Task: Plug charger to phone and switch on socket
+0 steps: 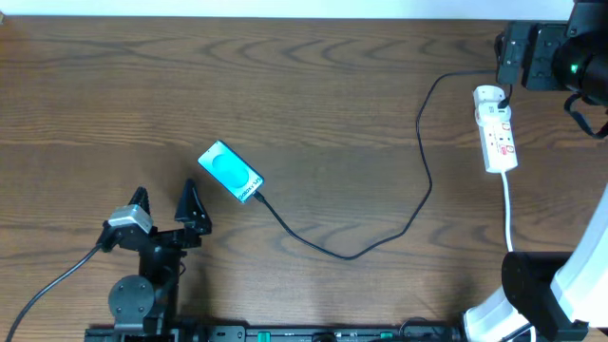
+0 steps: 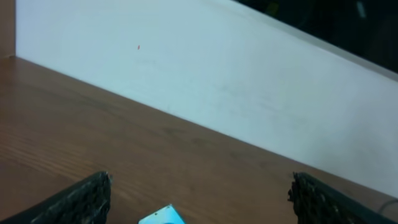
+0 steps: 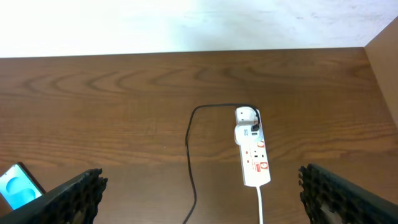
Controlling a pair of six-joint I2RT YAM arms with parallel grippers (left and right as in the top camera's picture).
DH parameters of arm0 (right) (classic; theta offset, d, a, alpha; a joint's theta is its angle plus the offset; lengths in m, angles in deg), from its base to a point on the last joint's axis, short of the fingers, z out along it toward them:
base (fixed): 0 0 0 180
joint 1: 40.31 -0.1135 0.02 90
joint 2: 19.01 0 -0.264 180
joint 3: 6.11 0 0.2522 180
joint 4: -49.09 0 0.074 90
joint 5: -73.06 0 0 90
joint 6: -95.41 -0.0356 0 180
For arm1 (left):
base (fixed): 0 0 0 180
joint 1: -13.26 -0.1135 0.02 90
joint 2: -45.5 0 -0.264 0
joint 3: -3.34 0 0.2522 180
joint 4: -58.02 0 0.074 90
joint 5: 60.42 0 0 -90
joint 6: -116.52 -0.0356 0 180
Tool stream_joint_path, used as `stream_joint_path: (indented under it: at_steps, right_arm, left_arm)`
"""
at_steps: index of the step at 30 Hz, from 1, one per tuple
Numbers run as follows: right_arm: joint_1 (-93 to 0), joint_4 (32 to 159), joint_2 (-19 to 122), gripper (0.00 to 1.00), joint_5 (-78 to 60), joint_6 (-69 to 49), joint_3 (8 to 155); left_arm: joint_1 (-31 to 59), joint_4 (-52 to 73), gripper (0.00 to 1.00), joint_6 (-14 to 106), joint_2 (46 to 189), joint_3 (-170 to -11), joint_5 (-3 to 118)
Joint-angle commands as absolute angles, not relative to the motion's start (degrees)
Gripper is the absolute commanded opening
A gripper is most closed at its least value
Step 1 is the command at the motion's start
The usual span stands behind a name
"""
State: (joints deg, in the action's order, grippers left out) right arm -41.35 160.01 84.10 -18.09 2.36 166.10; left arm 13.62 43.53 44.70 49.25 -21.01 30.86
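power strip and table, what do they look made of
Power strip: probably moulded plastic, smooth white with a rounded end and red markings. Table: wood or wood-look laminate; dark brown grain runs across it, and the finish is fairly matte. Which of the two cannot be told.

Dark brown wood-grain table filled most of the overhead view, grain running lengthwise. A plain white panel stood along the far edge and met the tabletop in a straight line. A lighter brown wooden side board rose at the right end in the right wrist view. The left wrist view showed a tiny red speck on the white panel and a dark blurred area above its top edge, contents unreadable.
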Motion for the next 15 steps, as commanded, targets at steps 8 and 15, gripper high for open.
stream_joint_path:
  at_steps: [8,15]
  right_arm:
    - [-41.7,160.1,83.3,0.99,-18.5,1.6,166.1]
    - [-41.7,160.1,83.3,0.99,-18.5,1.6,166.1]
  left_arm:
    - [11.2,44.3,0.93,43.9,45.6,-11.3,28.3]
    - [11.2,39.8,0.92,38.6,45.6,-10.7,29.2]
